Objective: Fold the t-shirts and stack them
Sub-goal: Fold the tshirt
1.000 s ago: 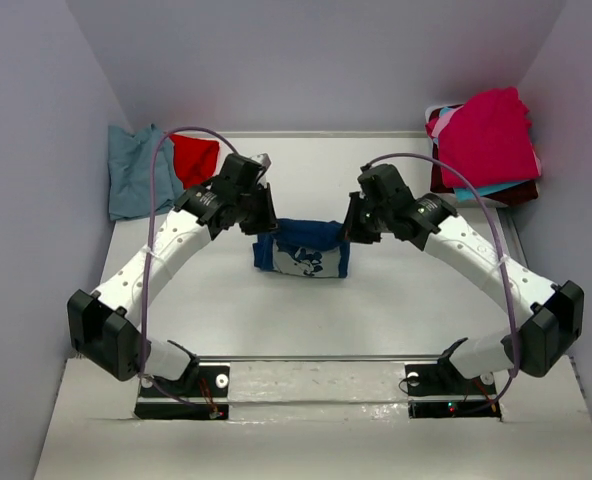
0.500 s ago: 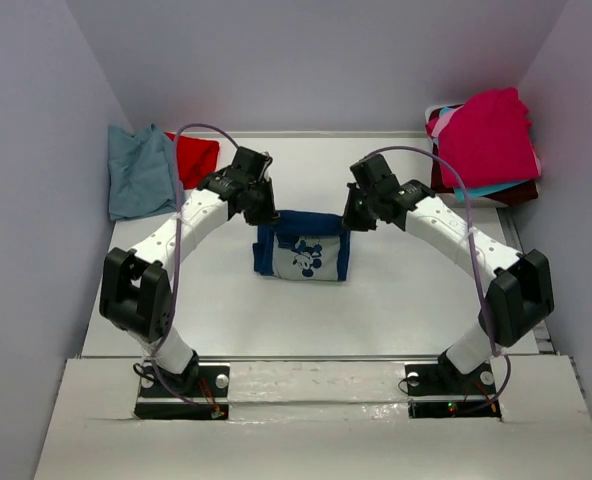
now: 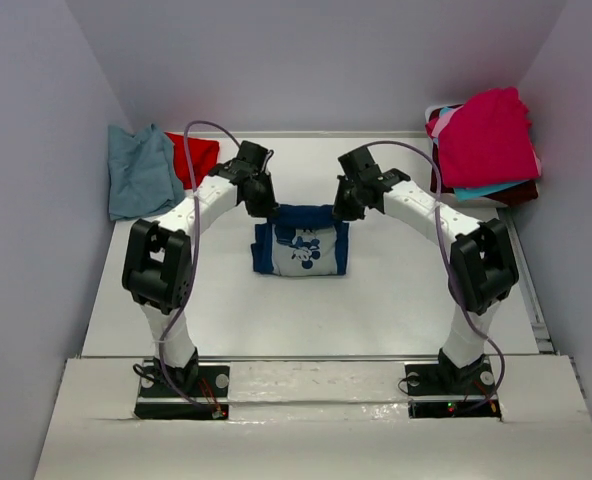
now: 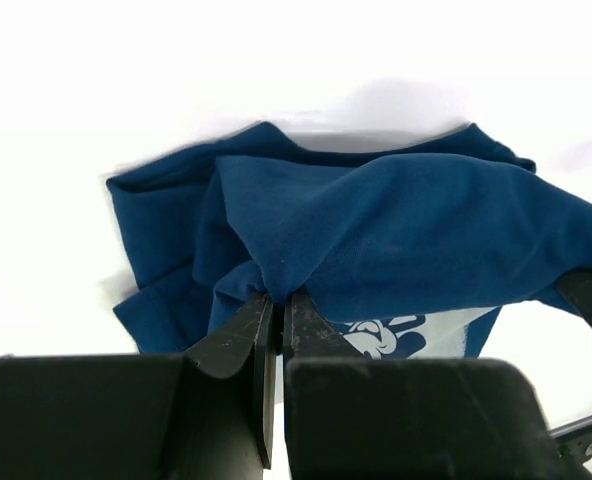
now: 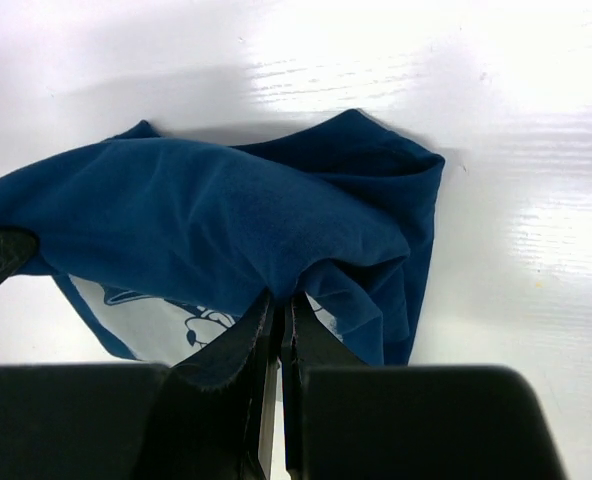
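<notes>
The navy t-shirt (image 3: 301, 248) with a white cartoon-mouse print lies partly folded at the middle of the table. My left gripper (image 3: 268, 212) is shut on its far left corner, and the left wrist view shows navy cloth (image 4: 376, 240) pinched at my left gripper's (image 4: 277, 297) tips. My right gripper (image 3: 338, 212) is shut on the far right corner; in the right wrist view the cloth (image 5: 216, 220) bunches into my right gripper (image 5: 280, 297). The held edge hangs lifted between both grippers, and the print faces up beneath it.
A dusty blue-grey tee (image 3: 140, 172) and a red tee (image 3: 196, 156) lie at the far left. A pile of magenta (image 3: 488, 135), turquoise and maroon tees sits at the far right. Grey walls close in on both sides.
Both grippers have carried the shirt's held edge toward the far side of the table, and both arms have stretched out further. The shirt has opened out a little, showing more of the print.
</notes>
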You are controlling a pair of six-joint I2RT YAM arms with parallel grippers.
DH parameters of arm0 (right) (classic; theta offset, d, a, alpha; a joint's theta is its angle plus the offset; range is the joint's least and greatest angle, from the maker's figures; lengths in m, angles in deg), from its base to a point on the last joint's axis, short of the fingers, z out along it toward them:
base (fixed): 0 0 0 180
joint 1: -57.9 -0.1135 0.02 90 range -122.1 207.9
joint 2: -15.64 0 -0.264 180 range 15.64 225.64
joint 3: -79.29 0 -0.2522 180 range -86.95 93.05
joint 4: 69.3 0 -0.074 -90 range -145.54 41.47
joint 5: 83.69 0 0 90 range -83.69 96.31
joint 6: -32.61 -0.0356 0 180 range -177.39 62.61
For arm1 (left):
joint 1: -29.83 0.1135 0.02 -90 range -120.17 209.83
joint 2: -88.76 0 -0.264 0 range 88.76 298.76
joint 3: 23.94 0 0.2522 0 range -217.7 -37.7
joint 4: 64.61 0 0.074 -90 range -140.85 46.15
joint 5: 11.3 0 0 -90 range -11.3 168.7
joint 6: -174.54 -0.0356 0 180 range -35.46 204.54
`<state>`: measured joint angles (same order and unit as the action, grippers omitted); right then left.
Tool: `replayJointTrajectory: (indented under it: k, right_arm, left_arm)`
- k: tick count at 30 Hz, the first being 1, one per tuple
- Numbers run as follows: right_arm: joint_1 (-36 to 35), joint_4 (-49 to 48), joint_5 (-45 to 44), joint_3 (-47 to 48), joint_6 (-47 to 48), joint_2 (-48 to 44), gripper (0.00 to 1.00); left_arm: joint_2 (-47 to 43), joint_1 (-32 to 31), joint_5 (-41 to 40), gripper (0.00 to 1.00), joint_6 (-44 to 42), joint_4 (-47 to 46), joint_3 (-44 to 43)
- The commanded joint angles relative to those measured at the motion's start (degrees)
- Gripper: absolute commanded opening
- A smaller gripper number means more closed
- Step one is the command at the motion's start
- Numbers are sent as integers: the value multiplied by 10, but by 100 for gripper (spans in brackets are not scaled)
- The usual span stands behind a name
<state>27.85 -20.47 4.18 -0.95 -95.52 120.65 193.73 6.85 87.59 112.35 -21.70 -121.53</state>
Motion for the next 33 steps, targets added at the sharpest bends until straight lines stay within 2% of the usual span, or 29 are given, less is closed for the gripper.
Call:
replayJointTrajectory:
  k: [1,11,12,13,15,17,18,20,21,26,29,32,33]
  right_arm:
    - [9,-22,-9,64,13,13,7]
    - [32,-11,-9,106,15,70,7]
    - [38,-7,-9,109,15,76,7]
    - [38,-7,-9,111,14,82,7]
    - [44,-6,-9,118,13,94,32]
    - [44,-3,-16,126,13,100,52]
    - [44,1,-18,132,15,104,67]
    - [44,3,-21,138,15,106,86]
    - [44,7,-23,141,14,105,99]
    - [44,15,-21,141,4,76,100]
    - [44,22,-3,132,-1,53,96]
    - [44,27,27,122,-5,42,81]
    - [44,26,43,113,-9,39,62]
  left_arm:
    - [14,7,-19,6,-12,-16,-47]
    - [81,12,-22,7,-5,-15,-118]
    - [95,12,-27,31,-3,-9,-131]
    - [100,12,-28,44,-3,-9,-131]
    - [110,12,-34,68,-1,-8,-143]
    - [110,12,-41,98,0,-12,-145]
    - [108,12,-44,99,0,-14,-146]
    - [101,12,-55,99,1,-15,-145]
    - [97,12,-58,99,3,-14,-142]
    - [57,12,-62,99,1,3,-125]
    - [27,12,-51,99,0,13,-100]
    - [2,12,-48,99,-5,31,-87]
    - [-4,12,-48,99,-5,32,-75]
